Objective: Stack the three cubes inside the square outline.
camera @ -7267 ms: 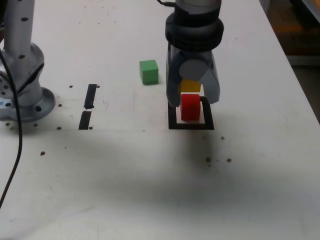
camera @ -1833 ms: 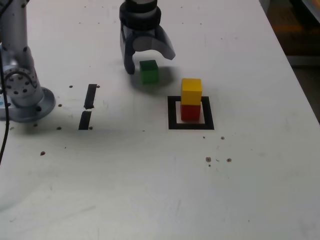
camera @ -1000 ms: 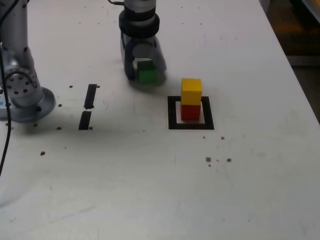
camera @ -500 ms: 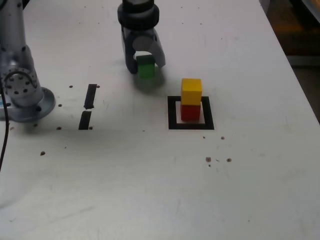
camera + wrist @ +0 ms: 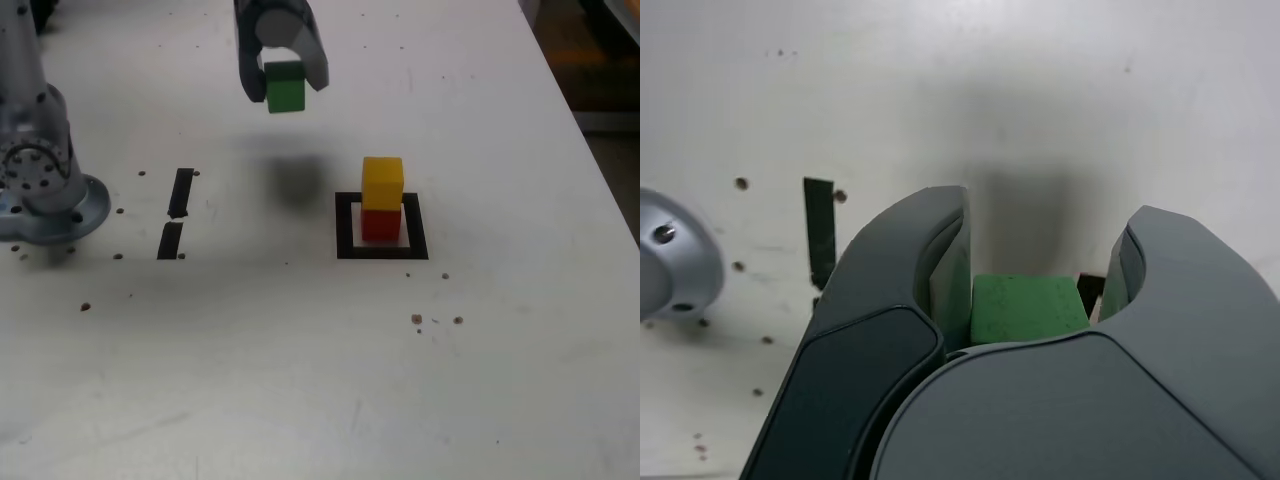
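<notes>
My gripper (image 5: 285, 85) is shut on the green cube (image 5: 285, 88) and holds it well above the table, behind and to the exterior view's left of the stack. In the wrist view the green cube (image 5: 1028, 308) sits pinched between the two grey fingers (image 5: 940, 270). The yellow cube (image 5: 382, 183) rests on the red cube (image 5: 380, 224), and both stand inside the square outline (image 5: 346, 232) of black tape. The green cube's shadow lies on the table to the exterior view's left of the stack.
The arm's grey base (image 5: 45, 190) stands at the exterior view's left edge. Two short black tape strips (image 5: 178, 212) lie between the base and the outline. Small dark specks dot the white table (image 5: 320, 380). The table's right edge runs along the exterior view's right.
The gripper closed on the green cube where it lay on the table and has lifted it up; the yellow-on-red stack has not moved.
</notes>
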Tool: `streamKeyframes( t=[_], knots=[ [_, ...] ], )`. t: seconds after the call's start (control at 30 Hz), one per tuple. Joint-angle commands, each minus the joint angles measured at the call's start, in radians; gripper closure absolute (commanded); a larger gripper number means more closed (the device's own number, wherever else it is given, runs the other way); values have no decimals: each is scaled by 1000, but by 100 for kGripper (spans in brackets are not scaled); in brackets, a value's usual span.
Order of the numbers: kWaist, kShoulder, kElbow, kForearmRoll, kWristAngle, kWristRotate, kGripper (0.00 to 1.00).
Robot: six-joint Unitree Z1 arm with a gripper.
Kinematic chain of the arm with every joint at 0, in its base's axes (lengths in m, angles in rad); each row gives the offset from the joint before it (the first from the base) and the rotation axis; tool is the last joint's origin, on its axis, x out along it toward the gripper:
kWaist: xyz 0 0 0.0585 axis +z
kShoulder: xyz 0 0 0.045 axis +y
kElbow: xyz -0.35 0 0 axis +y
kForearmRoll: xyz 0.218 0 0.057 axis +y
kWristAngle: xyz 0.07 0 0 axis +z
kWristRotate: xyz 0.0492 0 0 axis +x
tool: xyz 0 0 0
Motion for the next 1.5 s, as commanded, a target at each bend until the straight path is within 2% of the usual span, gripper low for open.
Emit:
streamKeyframes(
  t=[0.0,0.1,0.2,0.93,1.27,1.47],
  knots=[
    [-39,-4,-100,83,-3,-5,82],
    [-81,1,-175,136,-15,-11,82],
    [-113,11,-219,152,-31,-21,82],
    [-288,133,-275,103,-94,-94,82],
    [-343,182,-278,77,-90,-155,81],
    [-352,210,-269,31,-86,-182,81]
  ],
)
